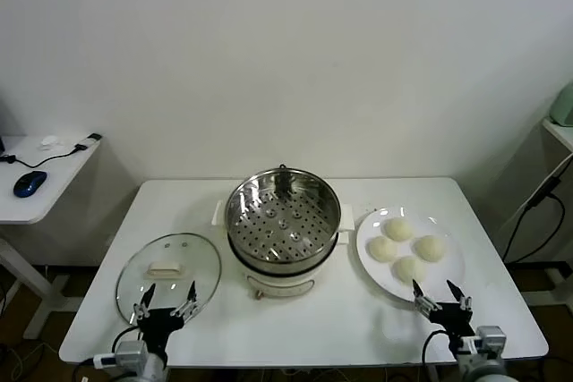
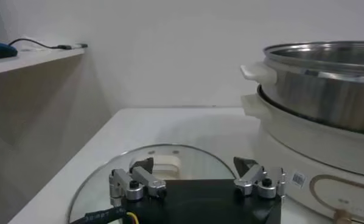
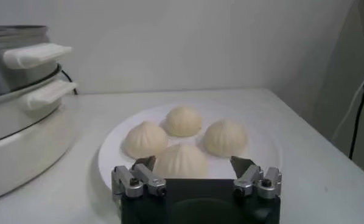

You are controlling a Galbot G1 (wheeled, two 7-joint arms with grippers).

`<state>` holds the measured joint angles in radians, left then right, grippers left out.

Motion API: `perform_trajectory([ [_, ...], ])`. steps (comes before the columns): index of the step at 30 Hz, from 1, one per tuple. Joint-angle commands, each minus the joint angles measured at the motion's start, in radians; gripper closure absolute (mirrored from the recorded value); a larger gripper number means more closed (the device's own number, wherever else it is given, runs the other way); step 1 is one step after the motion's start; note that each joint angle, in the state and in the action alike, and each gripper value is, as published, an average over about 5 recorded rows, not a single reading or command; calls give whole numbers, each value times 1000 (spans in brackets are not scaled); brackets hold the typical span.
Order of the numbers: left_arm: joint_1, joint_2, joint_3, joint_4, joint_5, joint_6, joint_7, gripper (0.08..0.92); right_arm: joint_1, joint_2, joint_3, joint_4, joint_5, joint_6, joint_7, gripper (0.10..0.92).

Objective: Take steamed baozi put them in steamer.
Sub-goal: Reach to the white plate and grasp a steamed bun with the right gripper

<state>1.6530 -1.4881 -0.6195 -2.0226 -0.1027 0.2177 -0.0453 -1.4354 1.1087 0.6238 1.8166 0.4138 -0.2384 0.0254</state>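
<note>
While nothing has yet been lifted, the scene reads as the very start of the job: the white table [image 1: 295, 319] stands against a plain pale wall, with a smaller side desk [image 1: 36, 190] to the robot's left carrying a blue mouse [image 1: 29, 183] and a cable. At the table's middle sits the steamer [image 1: 283, 230], its steel pot uncovered and its perforated tray bare, so it looks ready to receive food. Beside it on the robot's left lies the round glass lid [image 1: 167, 270], flat on the table; on the right, just apart from the steamer's handle, rests the white plate [image 1: 448, 279] holding all four steamed baozi [image 1: 407, 248] clustered close together. The left gripper [image 1: 166, 303] hangs at the near edge over the lid, fingers spread wide and holding nothing; it seems to be waiting. The right gripper [image 3: 196, 171] sits low at the plate's near rim, its jaws likewise spread wide and empty, facing the nearest bun. I judge the next move to be a reach forward and down so the fingers straddle the farthest bun, closing gently since soft dough would dent.
</note>
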Motion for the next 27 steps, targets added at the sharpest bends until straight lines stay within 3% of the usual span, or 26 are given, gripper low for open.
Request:
perform_trajectory([
  [1,2,8,2,2,-10,-3,-1,177,410,-210,-96,-162,-24,-100,-9,203],
  [4,4,11,4,1,-13,-7,-1,177,600,-318,-246,-299,-83,-102,-129,203],
  [9,4,16,7,2,-15,-10,-1,177,985,-535,-698,-515,-249,-61,-578,203],
  [13,3,13,7,3,-13,-11,0,177,1297,-601,-1067,-634,-337,109,-964,203],
  [17,5,10,4,6,-14,-14,1,177,1604,-575,-1432,-765,-381,322,-1222,203],
  [21,7,9,4,11,-17,-18,1,177,1855,-470,-1757,-899,-411,410,-1350,203],
  [27,3,8,3,21,-26,-25,1,177,1892,-291,-1908,-1054,-361,391,-1345,203],
])
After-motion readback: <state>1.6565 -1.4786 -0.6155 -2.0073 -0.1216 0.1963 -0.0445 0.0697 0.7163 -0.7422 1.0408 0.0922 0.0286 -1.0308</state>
